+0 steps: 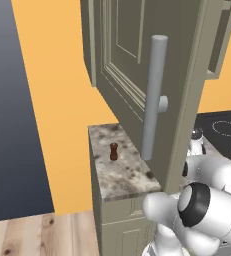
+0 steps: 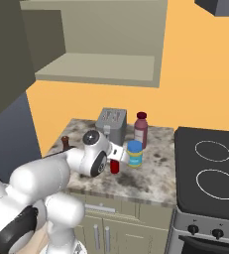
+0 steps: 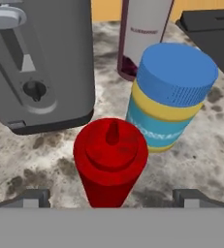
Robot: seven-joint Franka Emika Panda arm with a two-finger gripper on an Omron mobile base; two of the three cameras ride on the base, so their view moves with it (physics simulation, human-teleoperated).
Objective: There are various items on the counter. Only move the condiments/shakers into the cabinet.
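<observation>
A red squeeze bottle (image 3: 111, 160) of condiment stands upright on the counter (image 3: 45, 150), between the two fingertips (image 3: 33, 198) of my open gripper (image 3: 112, 198); nothing is gripped. From the right base view the gripper (image 2: 116, 159) hangs just above the red bottle (image 2: 115, 167). A small reddish-brown shaker (image 1: 114, 151) stands near the counter's left end (image 1: 122, 175), also visible as the shaker (image 2: 65, 144) beyond my arm. The cabinet (image 2: 101, 67) above is open, its shelf bare; its door (image 1: 132, 60) with the bar handle (image 1: 154, 95) swings out over the counter.
A blue-lidded yellow jar (image 3: 169, 97) stands right beside the red bottle. A grey toaster (image 3: 40, 63) and a dark red juice bottle (image 3: 142, 34) sit behind. The black stovetop (image 2: 210, 168) adjoins the counter on the right.
</observation>
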